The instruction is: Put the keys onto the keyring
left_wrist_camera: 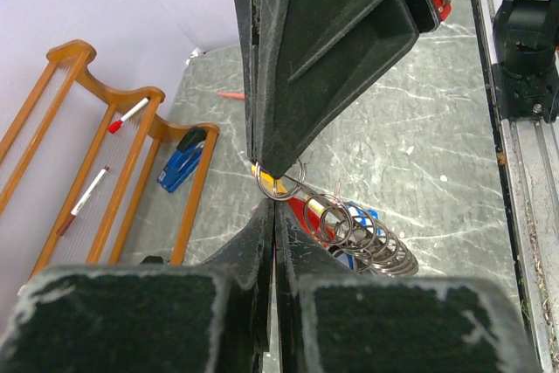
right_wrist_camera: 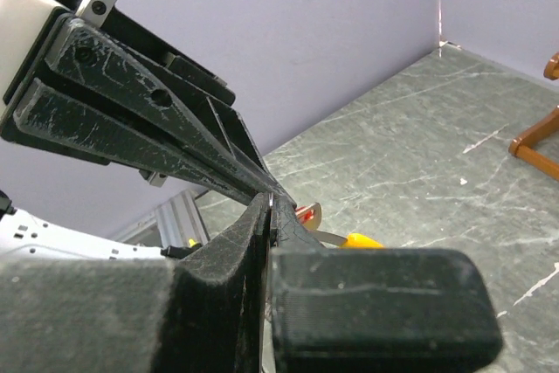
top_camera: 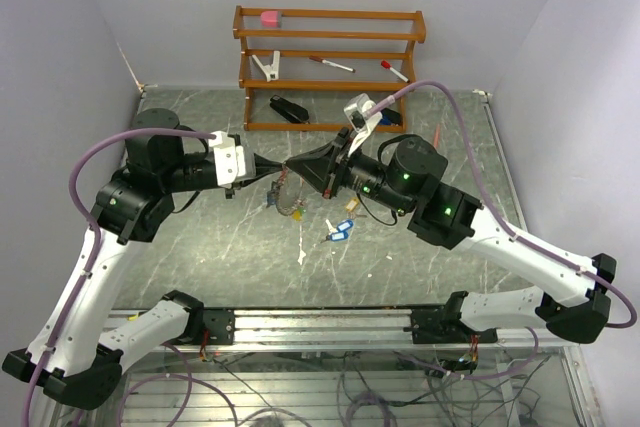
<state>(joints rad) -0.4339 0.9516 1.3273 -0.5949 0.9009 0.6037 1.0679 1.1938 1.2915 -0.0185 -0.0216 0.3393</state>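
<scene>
Left pincer (left_wrist_camera: 273, 216) and right pincer (left_wrist_camera: 266, 166) tight on keyring (left_wrist_camera: 358, 233) (tip to tip)

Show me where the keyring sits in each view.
Top external: keyring hangs mid-frame, slightly left.
Left wrist: centre, rings trailing lower right.
Right wrist: not clearly visible; only red tag and yellow tag show.
Shared landmark: wooden rack, at top, left, right edge respectively.

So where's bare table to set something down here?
Bare marble front-left, between the left arm and the loose keys, and along the rail. Crowded mid-table: left gripper and right gripper meet over the hanging keyring; stapler by the rack.
</scene>
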